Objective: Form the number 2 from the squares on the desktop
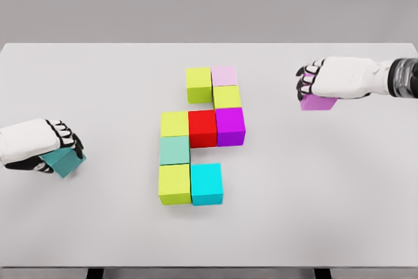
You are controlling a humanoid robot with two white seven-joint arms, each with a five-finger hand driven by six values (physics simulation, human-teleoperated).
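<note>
Nine cubes (pixel 202 136) clustered mid-desk (pixel 98 70), left hand (pixel 39 143) near left edge, fingers (pixel 67 136) curled around teal cube (pixel 66 162), right hand (pixel 336 78) toward far right corner, fingers (pixel 307 82) closed over purple cube (pixel 319 102).

White table (pixel 98 227), coloured cubes (pixel 202 129) atop.

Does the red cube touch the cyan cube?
No: the red cube sits in the middle row, and bare table shows between it and the cyan cube in the bottom row.
</note>
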